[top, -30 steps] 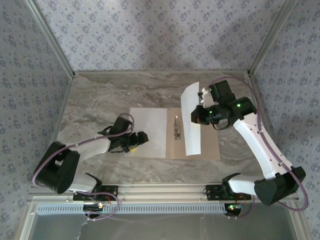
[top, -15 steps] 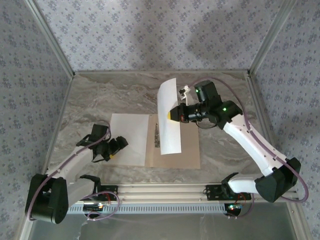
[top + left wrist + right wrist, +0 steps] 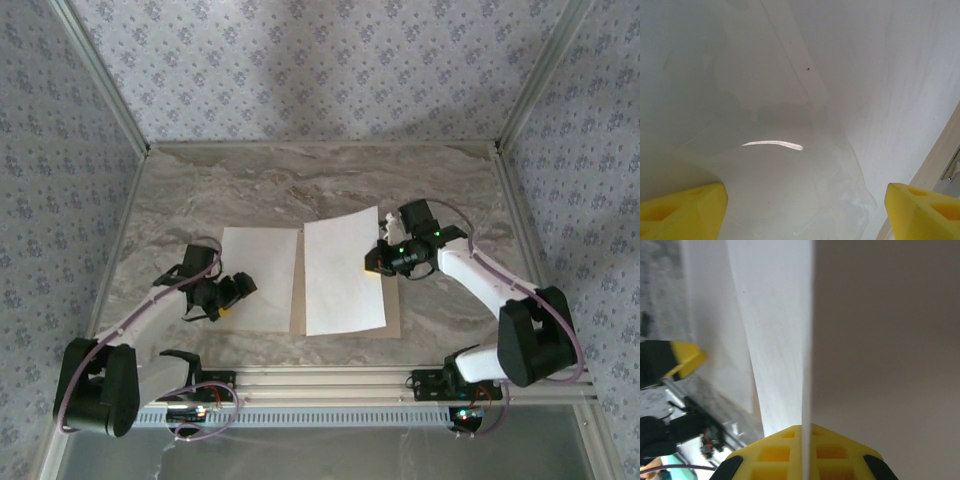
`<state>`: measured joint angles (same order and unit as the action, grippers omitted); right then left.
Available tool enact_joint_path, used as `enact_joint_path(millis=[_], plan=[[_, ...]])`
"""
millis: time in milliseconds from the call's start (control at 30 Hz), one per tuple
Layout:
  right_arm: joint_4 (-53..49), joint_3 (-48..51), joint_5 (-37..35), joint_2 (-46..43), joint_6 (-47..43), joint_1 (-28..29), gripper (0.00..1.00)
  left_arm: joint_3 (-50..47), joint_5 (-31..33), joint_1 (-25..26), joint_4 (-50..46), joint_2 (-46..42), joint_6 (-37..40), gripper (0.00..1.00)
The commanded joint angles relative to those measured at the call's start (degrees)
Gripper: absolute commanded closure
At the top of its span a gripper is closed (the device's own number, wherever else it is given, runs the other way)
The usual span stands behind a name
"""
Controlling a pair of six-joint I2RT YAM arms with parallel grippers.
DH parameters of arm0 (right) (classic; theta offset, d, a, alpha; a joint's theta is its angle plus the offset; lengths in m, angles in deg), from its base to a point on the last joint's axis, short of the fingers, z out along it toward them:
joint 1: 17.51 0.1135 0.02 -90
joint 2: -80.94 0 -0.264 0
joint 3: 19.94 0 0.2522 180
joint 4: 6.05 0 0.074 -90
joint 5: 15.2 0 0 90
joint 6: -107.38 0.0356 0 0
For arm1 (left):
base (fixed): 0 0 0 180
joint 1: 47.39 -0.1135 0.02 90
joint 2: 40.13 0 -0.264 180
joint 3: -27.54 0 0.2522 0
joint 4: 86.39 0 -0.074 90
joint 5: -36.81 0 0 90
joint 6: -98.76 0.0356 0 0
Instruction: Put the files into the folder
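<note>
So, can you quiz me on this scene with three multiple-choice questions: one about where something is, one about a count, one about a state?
1. Where does the right gripper meet the right sheet?
A) its near edge
B) its left edge
C) its right edge

2. How many white sheets lie on the table?
A) one
B) two
C) three

3. How is the left gripper set?
A) open over the left sheet
B) shut on a pen
C) shut on a cup

Answers:
1. C: in the top view the gripper sits at the sheet's right side, and the right wrist view shows a paper edge running between its fingers.
2. A: one white sheet lies on the left; the right gripper holds the other up.
3. A: the left wrist view shows its yellow fingers wide apart with white paper below.
</note>
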<state>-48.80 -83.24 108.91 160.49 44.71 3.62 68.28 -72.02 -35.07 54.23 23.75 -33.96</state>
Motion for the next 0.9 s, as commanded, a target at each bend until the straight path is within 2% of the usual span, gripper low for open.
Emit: enact_joint_path(millis=[0,200,333,867], plan=[[3.0,2.5,-2.3,1.9,-3.3,-1.1,1.0,2.0,-0.7,-0.3,-2.5,1.0,1.6,0.17],[4.7,5.6,-4.3,1.8,-2.6,-2.4,1.0,3.2,-0.6,-0.3,-3.1,1.7,2.0,0.17],[7.1,7.2,-3.1,1.0,-1.9,-3.7,1.0,3.3,-0.6,-0.3,-3.0,1.7,1.9,0.17],[10.5,10.3,-3.1,-1.8,-1.5,-3.9,1.0,2.8,-0.6,-0.3,-3.1,1.2,2.0,0.17]])
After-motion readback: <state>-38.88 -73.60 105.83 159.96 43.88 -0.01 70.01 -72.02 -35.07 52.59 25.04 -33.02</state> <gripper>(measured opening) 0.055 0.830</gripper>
